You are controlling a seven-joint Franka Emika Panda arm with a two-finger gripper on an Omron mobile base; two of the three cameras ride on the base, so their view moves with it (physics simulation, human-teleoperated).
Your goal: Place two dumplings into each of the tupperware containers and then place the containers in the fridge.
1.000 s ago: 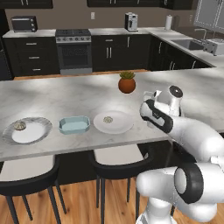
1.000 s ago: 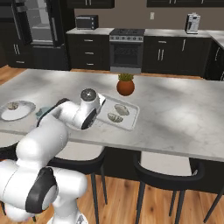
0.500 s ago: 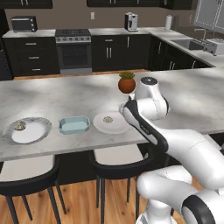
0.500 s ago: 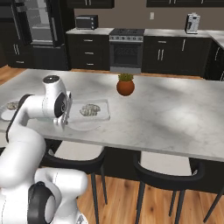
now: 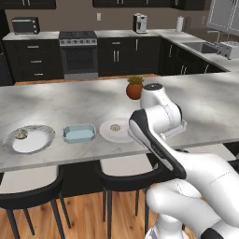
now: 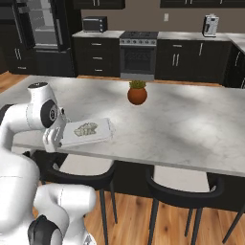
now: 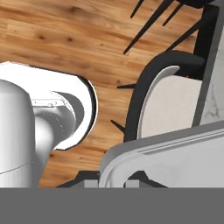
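Observation:
My gripper (image 6: pixel 54 139) is shut on the rim of a tupperware container (image 6: pixel 91 132) with two dumplings (image 6: pixel 86 128) in it, held low at the counter's near edge. In the hand view the container's whitish rim (image 7: pixel 166 155) runs between my fingertips (image 7: pixel 89 183), with the floor below. Behind my arm in the left base view a corner of that container (image 5: pixel 180 128) peeks out. A second light-blue tupperware container (image 5: pixel 78 133) sits on the counter between a plate with one dumpling (image 5: pixel 21 134) and a white plate with another dumpling (image 5: pixel 113 127). The fridge (image 6: pixel 42 24) stands at the far left with its pale inside showing.
A potted plant (image 6: pixel 137 93) stands mid-counter. Black stools (image 6: pixel 184 184) line the counter's near side, one right under my hand (image 7: pixel 170 100). A microwave (image 6: pixel 94 24), a stove (image 6: pixel 139 52) and dark cabinets fill the back wall. My own base (image 7: pixel 39 118) is below.
My arm has swung left with the held container, carrying it from the middle of the counter to its near edge. The plates and the other container have not moved.

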